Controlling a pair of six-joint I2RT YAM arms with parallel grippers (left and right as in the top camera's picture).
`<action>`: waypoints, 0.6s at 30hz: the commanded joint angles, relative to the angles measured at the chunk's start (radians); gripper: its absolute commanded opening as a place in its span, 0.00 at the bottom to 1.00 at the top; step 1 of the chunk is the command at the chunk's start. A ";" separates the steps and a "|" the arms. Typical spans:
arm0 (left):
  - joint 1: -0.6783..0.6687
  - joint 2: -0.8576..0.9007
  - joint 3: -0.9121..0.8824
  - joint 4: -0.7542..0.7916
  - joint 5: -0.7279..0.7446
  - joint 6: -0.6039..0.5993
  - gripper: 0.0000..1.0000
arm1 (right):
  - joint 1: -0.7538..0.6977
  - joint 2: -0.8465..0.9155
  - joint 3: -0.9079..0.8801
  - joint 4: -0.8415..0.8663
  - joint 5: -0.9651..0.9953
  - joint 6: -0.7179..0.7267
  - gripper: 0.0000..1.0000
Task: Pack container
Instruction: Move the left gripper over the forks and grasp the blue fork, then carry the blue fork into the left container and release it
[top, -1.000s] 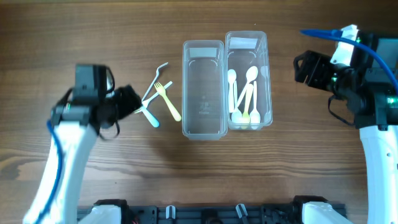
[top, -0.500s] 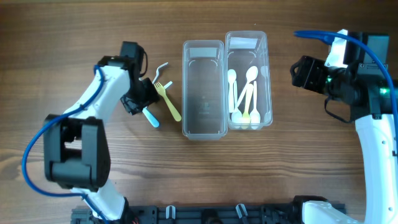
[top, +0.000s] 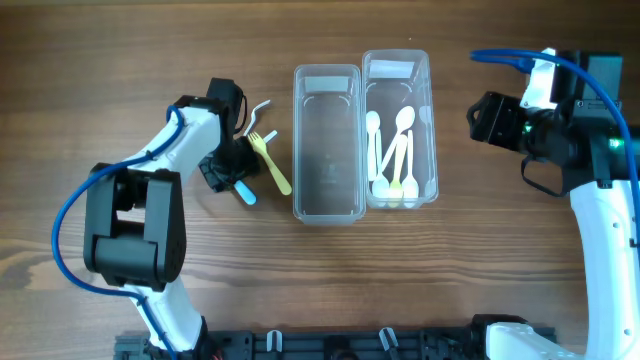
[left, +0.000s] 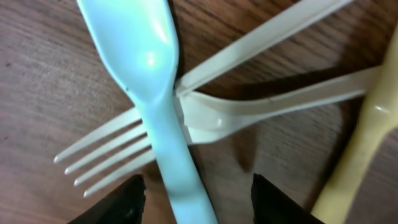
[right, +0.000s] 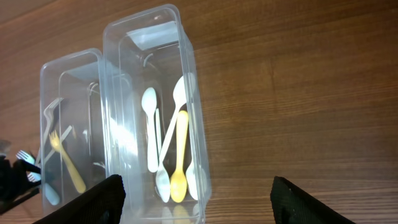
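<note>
Pale blue plastic spoon (left: 158, 93) is lying across a white plastic fork (left: 249, 109), left of the empty clear rectangular tub (top: 326, 150). Left gripper (left: 198, 199) is straddling its handle, jaws apart. It is best closing on the handle alone, missing the tines. Right gripper (right: 208, 202) is hanging spread, idle.

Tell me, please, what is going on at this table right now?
The left tool is down low, its open fingers straddling the handle of a light blue spoon that lies across white forks, a yellow fork beside them. Nothing is gripped yet. The right clear container holds several spoons; the left clear container looks empty. The right tool hangs open off to the right, holding nothing.
</note>
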 joint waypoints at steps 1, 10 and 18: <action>0.000 0.009 -0.055 0.033 -0.018 -0.018 0.51 | -0.002 0.010 -0.010 0.001 -0.009 -0.013 0.75; 0.000 0.008 -0.074 0.018 -0.018 -0.015 0.04 | -0.002 0.010 -0.010 0.000 -0.009 -0.013 0.75; 0.000 -0.087 -0.050 -0.081 -0.027 0.041 0.04 | -0.002 0.010 -0.010 -0.002 -0.010 -0.013 0.75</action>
